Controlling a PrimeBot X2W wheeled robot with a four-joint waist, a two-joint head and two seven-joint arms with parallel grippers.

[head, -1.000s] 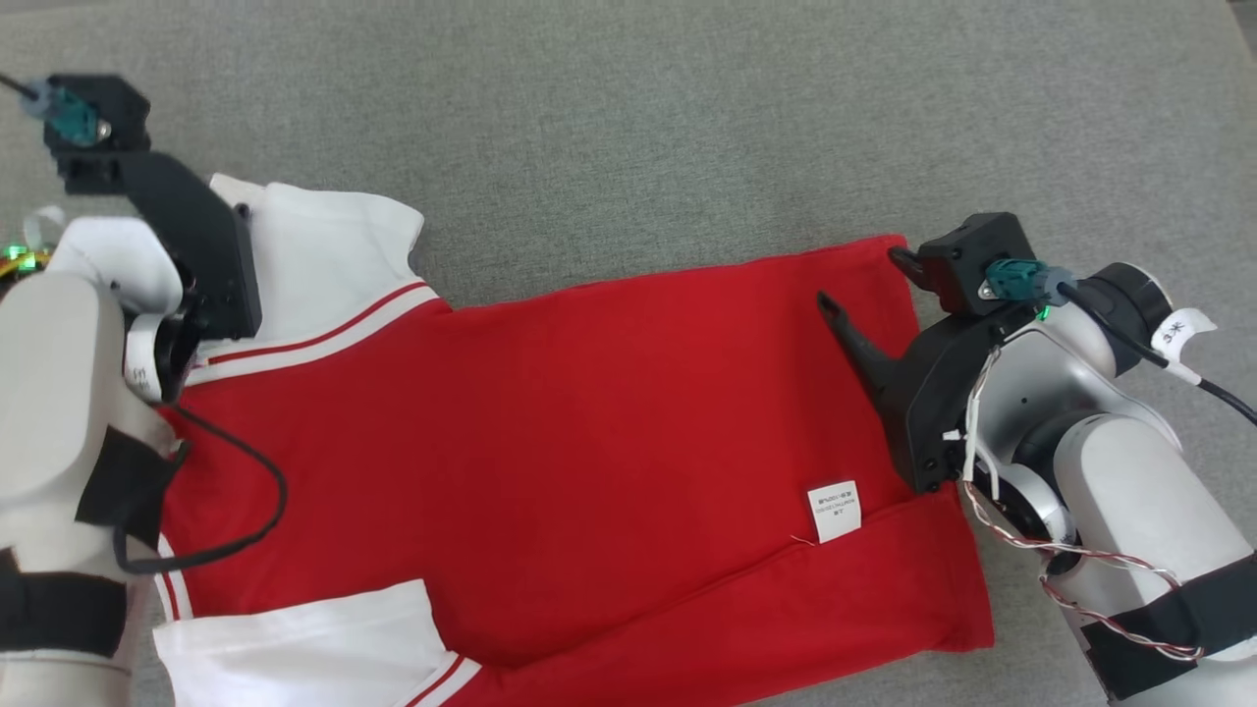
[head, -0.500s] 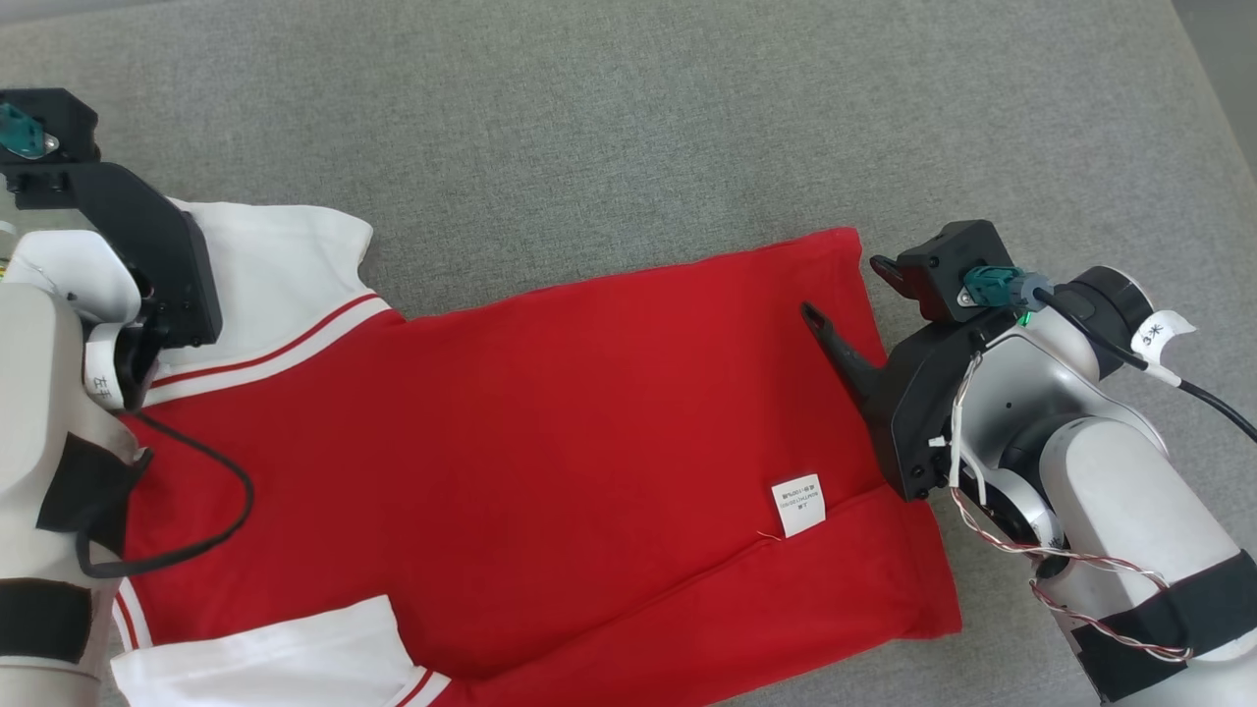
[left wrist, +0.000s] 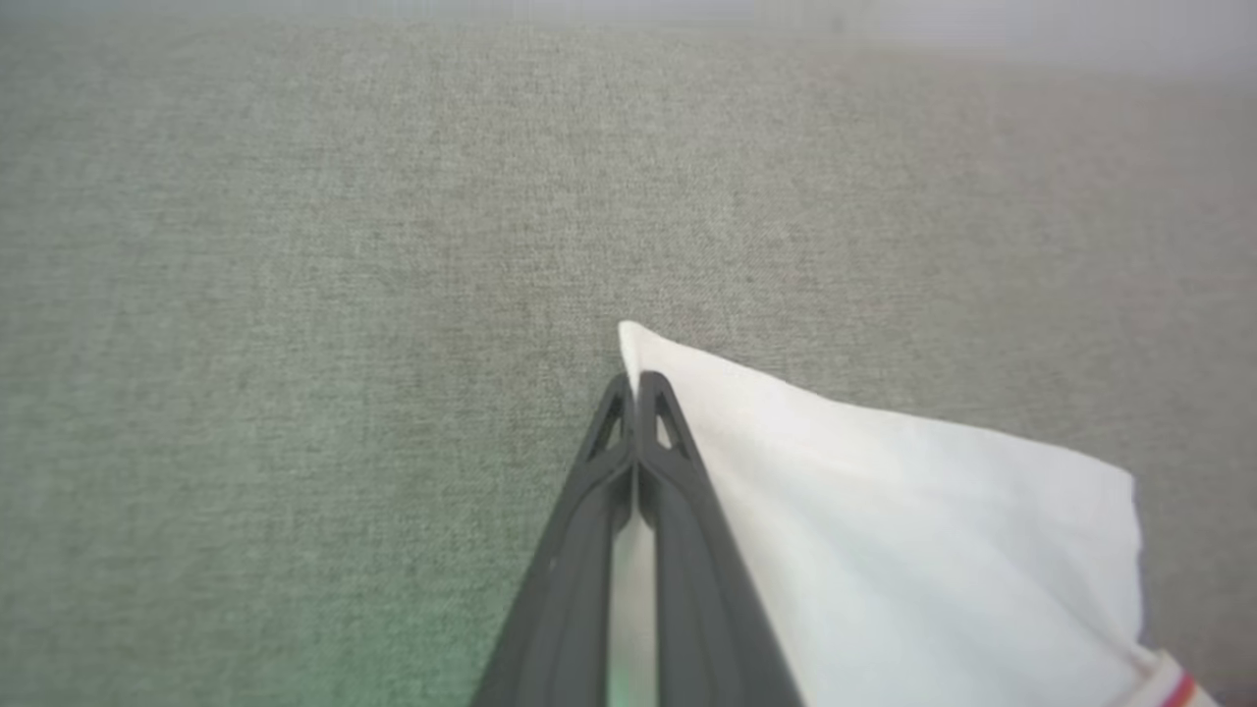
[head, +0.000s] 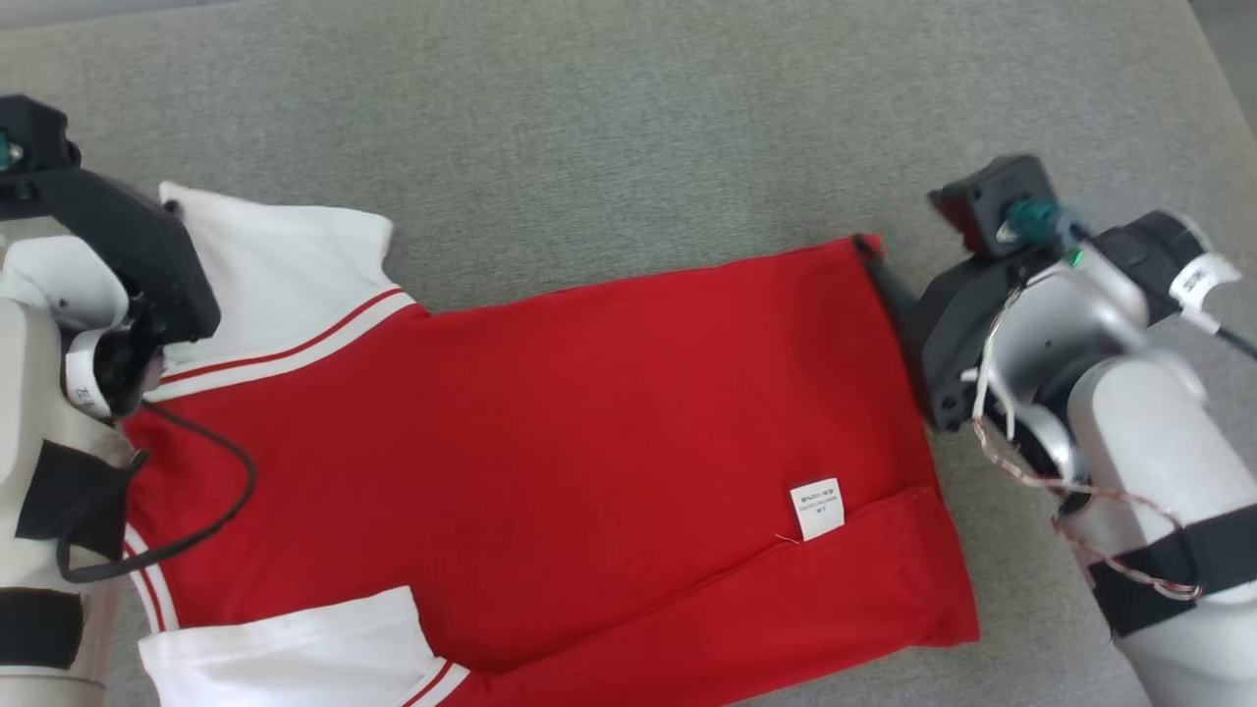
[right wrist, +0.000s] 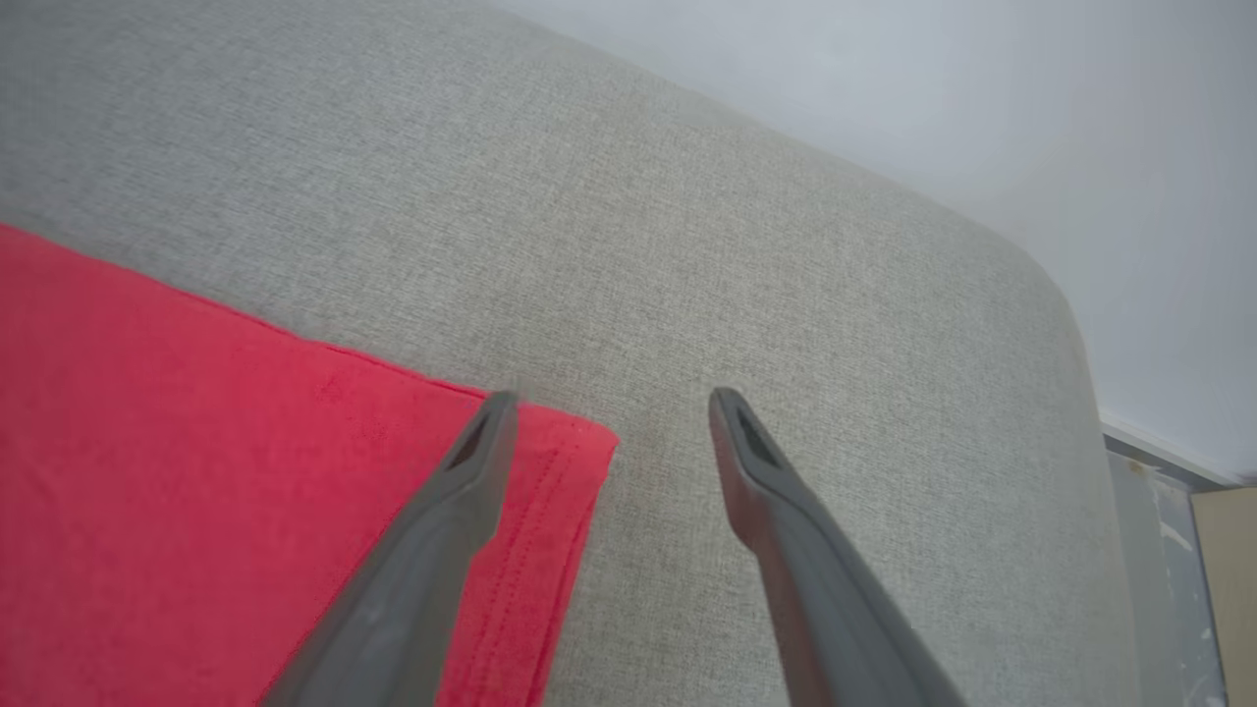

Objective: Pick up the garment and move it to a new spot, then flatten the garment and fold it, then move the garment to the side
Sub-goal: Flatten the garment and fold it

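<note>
Pinching garment (left wrist: pixel 884 530) between left fingers (left wrist: pixel 683 511)

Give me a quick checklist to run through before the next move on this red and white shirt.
1. Left jaws shut on the white sleeve corner: ok.
2. Right jaws lined up on the red hem corner: ok, it lies between the fingers.
3. Right jaws gripping it: not ok, open.
4. Shirt flat: not ok, a flap is folded over beside the label.
5. Left arm's black cable off the shirt: cannot tell.
</note>
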